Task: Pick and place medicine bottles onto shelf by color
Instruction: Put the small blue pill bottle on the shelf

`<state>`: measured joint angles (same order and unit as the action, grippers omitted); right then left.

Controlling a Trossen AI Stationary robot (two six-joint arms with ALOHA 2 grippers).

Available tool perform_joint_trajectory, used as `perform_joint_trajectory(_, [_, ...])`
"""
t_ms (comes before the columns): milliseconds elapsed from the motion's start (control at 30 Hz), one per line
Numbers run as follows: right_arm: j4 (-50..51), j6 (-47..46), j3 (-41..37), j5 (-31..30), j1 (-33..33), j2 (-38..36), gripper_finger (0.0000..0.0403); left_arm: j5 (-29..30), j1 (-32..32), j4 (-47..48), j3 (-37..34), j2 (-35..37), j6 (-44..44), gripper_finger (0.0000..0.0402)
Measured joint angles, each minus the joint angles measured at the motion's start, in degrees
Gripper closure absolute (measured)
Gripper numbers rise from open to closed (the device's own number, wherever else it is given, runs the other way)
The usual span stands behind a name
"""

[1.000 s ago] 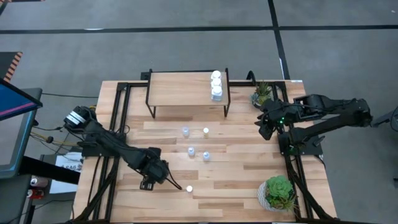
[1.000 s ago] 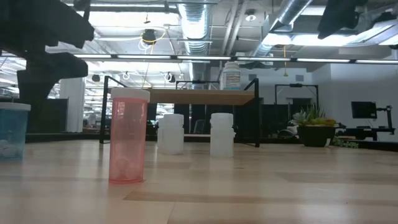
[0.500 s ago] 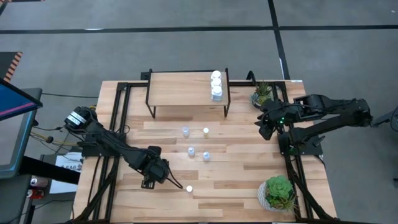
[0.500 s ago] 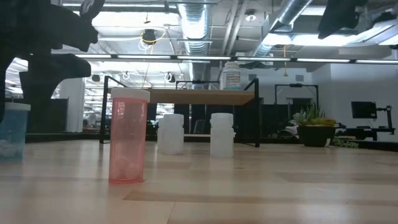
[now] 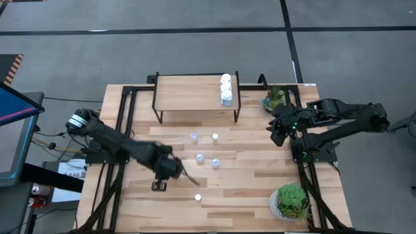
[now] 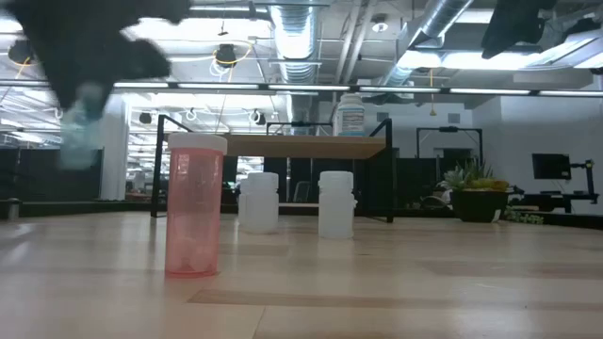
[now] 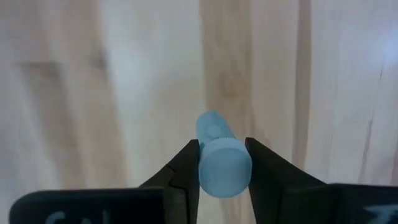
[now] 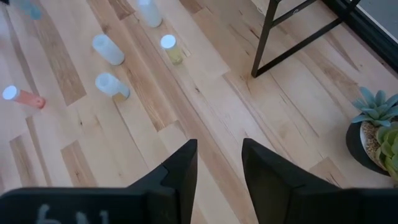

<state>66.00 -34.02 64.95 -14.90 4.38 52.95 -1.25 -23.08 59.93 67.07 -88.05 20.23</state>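
The left hand (image 7: pixel 222 163) grips a pale-blue bottle (image 7: pixel 221 162) by its cap, lifted above the desk (image 5: pixel 247 195) near its centre-left. The right hand (image 8: pixel 217 163) hangs open at three o'clock, holding nothing. On the shelf (image 5: pixel 188 94) at twelve o'clock stand white bottles (image 5: pixel 225 90); one carries a label too blurred to read. A pink bottle (image 6: pixel 193 204) stands at six o'clock.

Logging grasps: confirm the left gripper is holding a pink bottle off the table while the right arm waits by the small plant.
Wrong colour. The left wrist view shows the left gripper shut on a pale-blue bottle; the pink bottle stands on the table in the low view. The rest holds: right gripper waits by the small plant.
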Motion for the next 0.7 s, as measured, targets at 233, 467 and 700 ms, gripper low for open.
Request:
perform_joint_trajectory(233, [-0.04,-1.09,0.00,0.01,0.00,0.00,0.0261,1.88,12.78,15.72,14.25,1.98,-11.79,0.0310])
perform_joint_trajectory(467, [-1.01,-3.04,0.00,0.02,0.00,0.00,0.0267,3.61,31.47,22.62,27.44,2.01,-26.69,0.0325])
perform_joint_trajectory(700, [-2.57,-3.48,0.00,0.01,0.02,0.00,0.0268,4.14,50.35,21.24,32.85,1.74,-41.33,0.0317])
